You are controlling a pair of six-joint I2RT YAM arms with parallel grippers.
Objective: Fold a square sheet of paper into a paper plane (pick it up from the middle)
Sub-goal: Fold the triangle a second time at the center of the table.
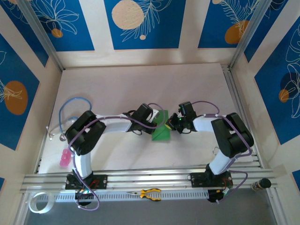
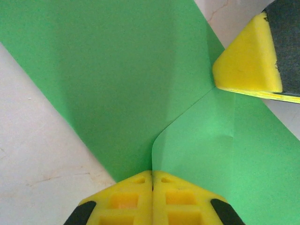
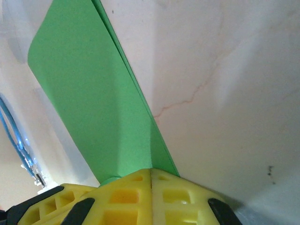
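- One green sheet of paper [image 1: 161, 132] lies near the middle of the table [image 1: 140, 84], between the two grippers. It is partly folded.
- In the left wrist view, one flap of the sheet [image 2: 117, 70] is turned over, and its edge curves down to the fingertips.
- Left gripper [image 1: 156, 123]: the two yellow fingers are pressed together, with their tips [image 2: 152, 180] on the paper. I see the flap's edge between them.
- Right gripper [image 1: 172, 124]: its two fingers are also pressed together [image 3: 151, 177], with the tips on the sheet's doubled edge [image 3: 79, 84]. One of its fingers [image 2: 248, 61] touches the paper's edge in the left wrist view.
- Off to the left are one pink object [image 1: 64, 158] and one blue cable [image 1: 70, 105].
- One pair of yellow-handled pliers [image 1: 151, 193] lies on the front rail.
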